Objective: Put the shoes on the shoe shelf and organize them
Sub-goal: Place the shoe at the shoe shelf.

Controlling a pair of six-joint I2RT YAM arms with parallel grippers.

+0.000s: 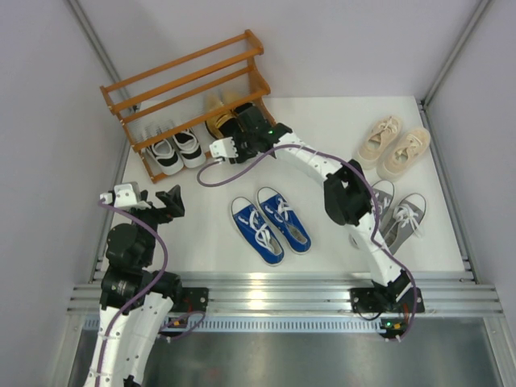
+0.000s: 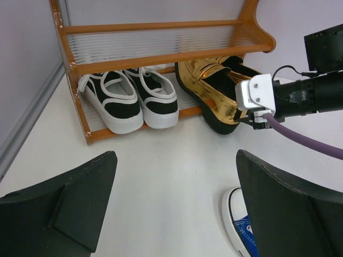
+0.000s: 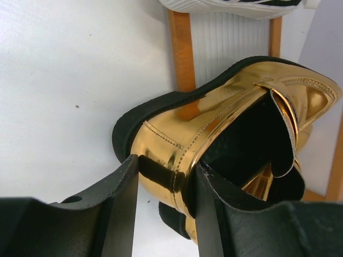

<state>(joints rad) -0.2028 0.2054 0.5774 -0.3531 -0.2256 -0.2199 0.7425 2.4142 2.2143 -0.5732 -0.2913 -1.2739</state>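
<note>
Heel of a gold loafer (image 3: 225, 118) sits pinched between the two fingers of the right gripper (image 3: 166, 166). One finger presses on the outside of the heel. The other finger is inside the shoe. The front part of the loafer is on the bottom step of the shoe shelf (image 1: 185, 76), on its right side. The heel end sticks out past the front bar, over the white table (image 1: 201, 242).

The black-and-white sneakers (image 2: 128, 99) sit side by side on the same bottom step, on the left. They are just beside the loafer. The upper steps of the shelf hold no shoes.

The left gripper (image 2: 174, 160) has its fingers wide apart and holds nothing. It hangs over the left side of the table and faces the shelf. It is well apart from the gold loafer.

The blue sneakers (image 1: 270, 222) lie in the middle of the table, between the two arms. The beige lace-ups (image 1: 395, 145) and the grey sneakers (image 1: 399, 214) lie on the right side, near each other.
</note>
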